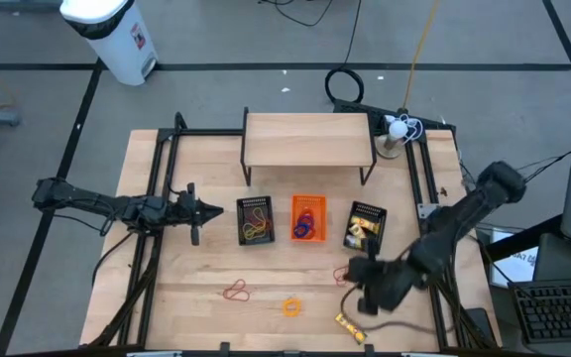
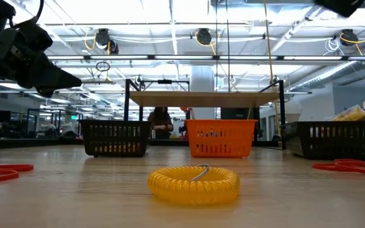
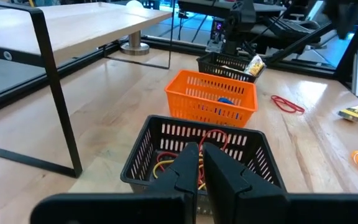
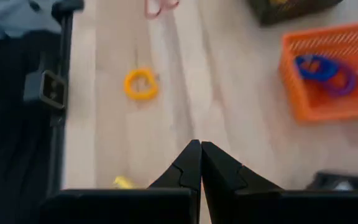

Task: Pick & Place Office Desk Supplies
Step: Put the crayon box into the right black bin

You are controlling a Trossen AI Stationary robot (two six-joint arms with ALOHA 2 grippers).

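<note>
High view: left hand hovers beside the left black mesh tray, fingers nearly together, nothing in them. Right hand sits over the front right of the counter, fingers pinched shut, empty. Three trays in a row in front of a small wooden shelf: left black one holds red and yellow rubber bands, orange tray holds blue and purple rings, right black mesh tray holds yellow pieces. Loose on the counter: red rubber bands, an orange coil ring, a yellow piece near the front edge, just in front of the right hand.

Low view: coil ring lies flat at centre front, reads yellow here. Red bands at far left and far right. All three trays stand behind it. A person is in the room beyond.

Left wrist view: fingers close to touching, right above the near black tray's rim; bands inside. Orange tray next, second black tray past it.

Right wrist view: fingers closed tip to tip over bare counter. Coil ring well apart, yellow piece close by, blue and purple rings in the orange tray.
</note>
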